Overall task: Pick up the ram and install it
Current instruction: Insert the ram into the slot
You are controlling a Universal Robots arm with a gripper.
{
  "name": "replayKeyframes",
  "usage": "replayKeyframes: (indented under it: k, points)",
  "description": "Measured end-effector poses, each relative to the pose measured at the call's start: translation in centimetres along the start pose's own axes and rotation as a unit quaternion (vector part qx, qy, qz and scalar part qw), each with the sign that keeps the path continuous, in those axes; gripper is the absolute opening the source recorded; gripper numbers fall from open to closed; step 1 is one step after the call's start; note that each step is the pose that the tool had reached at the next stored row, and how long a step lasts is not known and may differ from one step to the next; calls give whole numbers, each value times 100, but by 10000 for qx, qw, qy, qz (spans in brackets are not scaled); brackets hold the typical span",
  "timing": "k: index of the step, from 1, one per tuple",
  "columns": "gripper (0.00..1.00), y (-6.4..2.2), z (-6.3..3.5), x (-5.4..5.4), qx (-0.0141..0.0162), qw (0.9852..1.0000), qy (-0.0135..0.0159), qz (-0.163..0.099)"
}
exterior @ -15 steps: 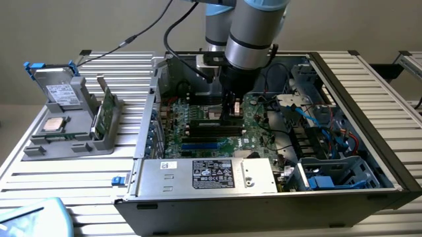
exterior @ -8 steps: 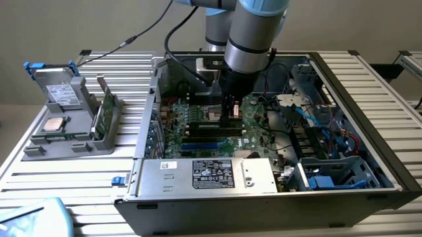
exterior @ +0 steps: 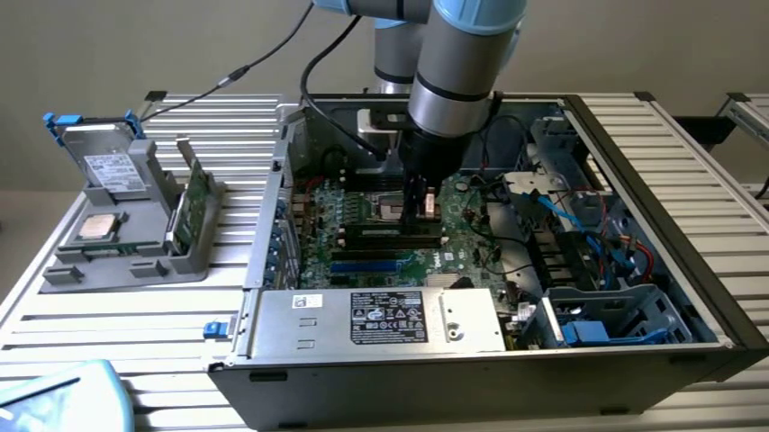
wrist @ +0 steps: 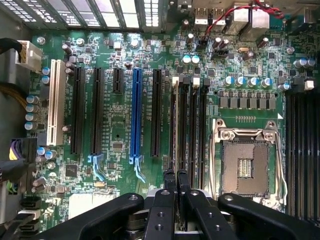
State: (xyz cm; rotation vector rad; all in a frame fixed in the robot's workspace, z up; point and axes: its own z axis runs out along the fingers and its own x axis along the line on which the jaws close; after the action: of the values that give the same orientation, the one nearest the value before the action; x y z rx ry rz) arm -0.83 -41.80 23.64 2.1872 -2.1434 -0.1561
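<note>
the pincer [exterior: 420, 214] hangs over the motherboard [exterior: 342, 216] inside the open case [exterior: 655, 166], while a ram [exterior: 194, 205] stands in the grey holder [exterior: 108, 267].

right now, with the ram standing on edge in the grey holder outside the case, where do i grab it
Grip the ram at the middle of its free upper edge, coming down from above. It stands on edge in the grey holder, lower edge seated, so close the jaws across its two flat faces.
</note>
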Motion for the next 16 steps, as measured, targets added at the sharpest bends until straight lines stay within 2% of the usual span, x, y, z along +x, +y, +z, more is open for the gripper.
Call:
replayKeyframes:
  k: [4, 16]
  points:
    - [13, -3, 27, 0, -1, 10000, 20, 2]
    - [13, -6, 47, 0, -2, 10000, 34, 4]
